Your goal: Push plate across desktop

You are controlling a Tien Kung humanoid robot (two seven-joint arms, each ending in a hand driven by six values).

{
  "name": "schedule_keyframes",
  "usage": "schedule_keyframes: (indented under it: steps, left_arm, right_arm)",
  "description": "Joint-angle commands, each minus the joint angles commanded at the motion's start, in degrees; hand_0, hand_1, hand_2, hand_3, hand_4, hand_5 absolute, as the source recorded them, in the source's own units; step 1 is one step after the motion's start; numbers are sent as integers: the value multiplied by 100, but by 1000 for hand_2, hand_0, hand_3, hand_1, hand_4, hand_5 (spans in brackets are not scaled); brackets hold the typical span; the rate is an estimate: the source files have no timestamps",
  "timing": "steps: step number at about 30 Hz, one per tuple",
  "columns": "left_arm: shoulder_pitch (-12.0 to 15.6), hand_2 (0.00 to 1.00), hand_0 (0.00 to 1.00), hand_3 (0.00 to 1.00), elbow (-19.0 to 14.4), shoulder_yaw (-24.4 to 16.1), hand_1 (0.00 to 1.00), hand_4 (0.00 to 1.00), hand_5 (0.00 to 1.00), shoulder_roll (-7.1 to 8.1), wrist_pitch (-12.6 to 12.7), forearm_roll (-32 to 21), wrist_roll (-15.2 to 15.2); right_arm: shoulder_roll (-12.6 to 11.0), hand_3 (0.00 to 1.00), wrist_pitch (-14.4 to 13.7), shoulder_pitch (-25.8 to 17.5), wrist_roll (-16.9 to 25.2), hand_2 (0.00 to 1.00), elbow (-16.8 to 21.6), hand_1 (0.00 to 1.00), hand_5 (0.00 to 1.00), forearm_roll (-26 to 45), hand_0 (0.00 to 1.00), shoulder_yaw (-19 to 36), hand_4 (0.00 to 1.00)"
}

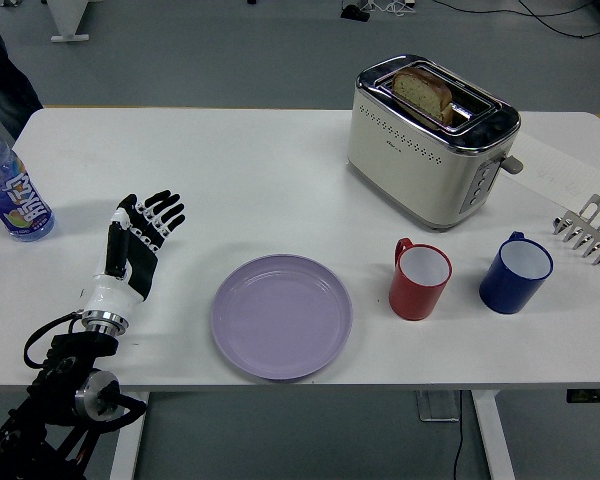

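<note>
Head view, plate, red mug beside

bottle label print, toaster badge, both unreadable

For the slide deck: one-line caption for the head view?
Left hand open, clear to the left of the purple plate; toaster and two mugs to the right.
</note>
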Motion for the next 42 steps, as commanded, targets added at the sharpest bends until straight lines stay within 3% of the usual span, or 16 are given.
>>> schedule_keyframes:
  steps: [2,5,17,42]
  left_arm:
    - [47,734,793,632,-19,-163,763,448,998,8,-41,57,136]
    - [200,760,805,664,-101,-545,768,472,998,167,-186,191,434]
    - [409,770,801,682,-180,-1454,776,488,998,693,-432,290,946]
    - [528,779,798,687,-297,-1625,786,539,998,1010,-624,372,1332]
  right_arm:
    - [0,613,5,0,7,611,-2,472,562,32,565,-20,396]
    - [5,613,7,-6,19,610,-3,471,564,89,566,-47,397]
    - [8,614,13,-17,39,609,-3,471,565,219,565,-104,397]
    - [8,614,-31,-121,37,611,17,472,565,311,567,-109,394]
